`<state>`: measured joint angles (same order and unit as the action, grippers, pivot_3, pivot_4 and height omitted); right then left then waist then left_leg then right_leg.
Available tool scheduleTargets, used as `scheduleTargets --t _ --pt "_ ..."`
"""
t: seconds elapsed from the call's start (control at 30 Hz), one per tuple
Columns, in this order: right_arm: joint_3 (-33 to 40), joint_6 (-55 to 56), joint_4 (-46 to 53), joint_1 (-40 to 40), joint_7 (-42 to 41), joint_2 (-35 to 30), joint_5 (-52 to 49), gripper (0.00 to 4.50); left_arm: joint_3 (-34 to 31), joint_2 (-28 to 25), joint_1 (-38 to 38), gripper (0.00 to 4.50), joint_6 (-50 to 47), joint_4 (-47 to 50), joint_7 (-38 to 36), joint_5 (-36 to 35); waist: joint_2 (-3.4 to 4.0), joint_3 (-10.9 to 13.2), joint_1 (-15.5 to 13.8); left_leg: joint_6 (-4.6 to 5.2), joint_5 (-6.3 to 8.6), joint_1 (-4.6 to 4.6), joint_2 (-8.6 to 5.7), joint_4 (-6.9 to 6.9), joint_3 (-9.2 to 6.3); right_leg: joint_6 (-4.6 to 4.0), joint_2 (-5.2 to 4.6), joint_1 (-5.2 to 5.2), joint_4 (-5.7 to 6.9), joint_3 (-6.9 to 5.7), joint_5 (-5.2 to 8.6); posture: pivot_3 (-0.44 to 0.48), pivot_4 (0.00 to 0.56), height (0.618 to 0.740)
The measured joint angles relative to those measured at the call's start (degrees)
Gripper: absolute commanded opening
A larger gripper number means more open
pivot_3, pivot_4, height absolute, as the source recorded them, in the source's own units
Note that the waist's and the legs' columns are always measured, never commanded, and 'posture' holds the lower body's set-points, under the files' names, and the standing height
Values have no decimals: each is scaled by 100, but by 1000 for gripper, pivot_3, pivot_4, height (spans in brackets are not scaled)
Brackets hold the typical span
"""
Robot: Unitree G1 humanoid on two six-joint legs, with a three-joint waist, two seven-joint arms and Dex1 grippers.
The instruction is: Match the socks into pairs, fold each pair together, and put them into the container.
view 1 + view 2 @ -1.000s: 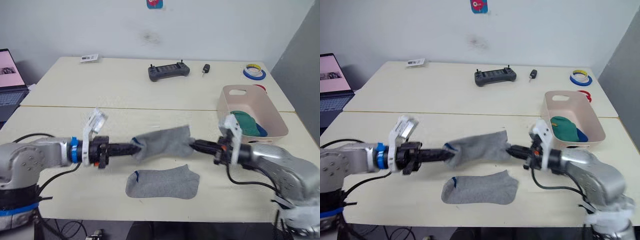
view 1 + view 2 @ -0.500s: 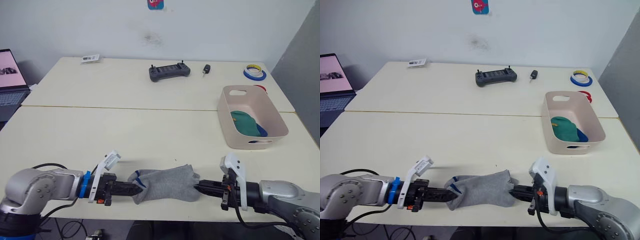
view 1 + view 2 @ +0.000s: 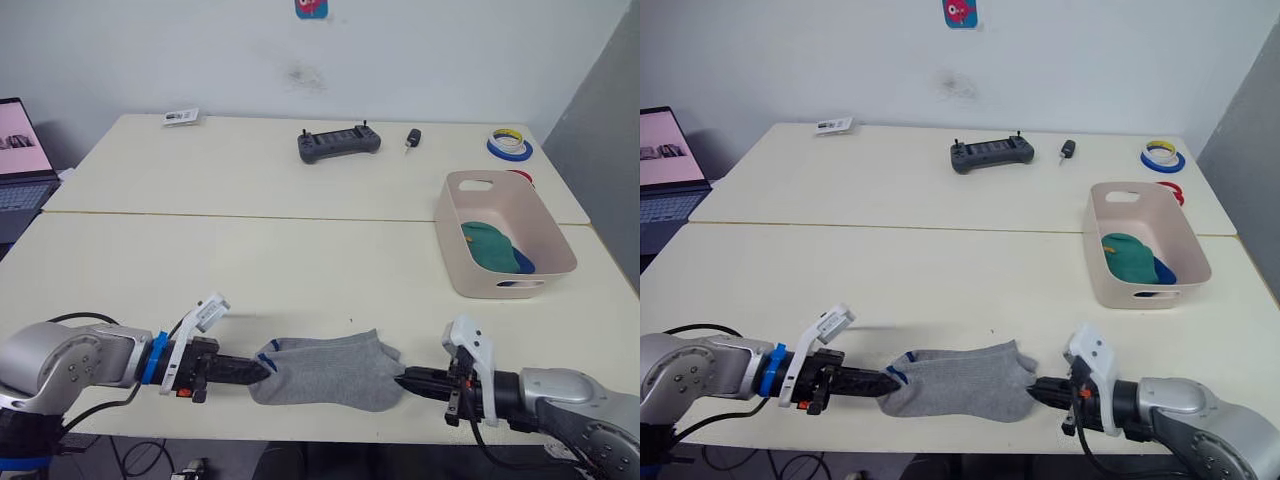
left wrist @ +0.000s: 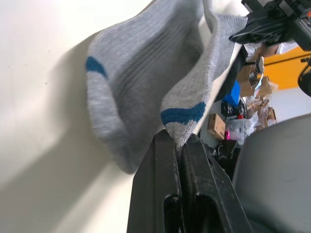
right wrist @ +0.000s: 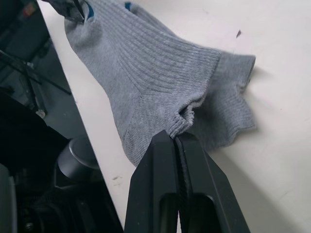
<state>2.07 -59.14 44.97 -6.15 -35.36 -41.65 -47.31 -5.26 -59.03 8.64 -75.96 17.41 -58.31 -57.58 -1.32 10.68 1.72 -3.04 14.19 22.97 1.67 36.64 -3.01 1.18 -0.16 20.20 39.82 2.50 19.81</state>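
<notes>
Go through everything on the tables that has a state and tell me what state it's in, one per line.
Grey socks: stacked as a pair, flat on the near table edge, pinched at both ends.
Left claw: shut on the toe end.
Right claw: shut on the cuff end.
Container: upright, open, holding the green socks and blue socks.
Laptop: open, screen lit.

Both eye views look forward and down over the table (image 3: 300,260) from head height. Each wrist view sits close behind its own hand, sharing the grey socks (image 3: 960,382) near the front edge.
</notes>
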Motion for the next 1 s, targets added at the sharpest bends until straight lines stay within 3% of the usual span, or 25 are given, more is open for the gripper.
scheduleTargets --t 0.43,0.8,0.97,1.0 --pt "-571 83 -401 334 350 109 488 49 927 404 743 0 400 -965 23 884 -2 1 -3 0 0 3 -1 1 -1 -4 3 3 1 -1 -3 0 150 740" --pt "-630 96 -486 505 437 295 607 49 1126 660 981 0 523 -1264 13 1173 -2 1 -1 0 0 3 -1 2 0 -13 3 2 4 -1 -7 0 150 740" --pt "-686 78 -595 608 496 390 677 0 1125 641 935 1224 647 -1245 -95 1270 -2 1 1 0 0 2 -1 2 0 -14 3 3 4 -1 -8 0 150 740" --pt "-686 65 -600 613 512 405 676 467 1110 640 902 1560 688 -1223 -138 1268 -1 1 0 0 0 2 -1 2 0 -15 3 2 4 -1 -9 0 150 740"
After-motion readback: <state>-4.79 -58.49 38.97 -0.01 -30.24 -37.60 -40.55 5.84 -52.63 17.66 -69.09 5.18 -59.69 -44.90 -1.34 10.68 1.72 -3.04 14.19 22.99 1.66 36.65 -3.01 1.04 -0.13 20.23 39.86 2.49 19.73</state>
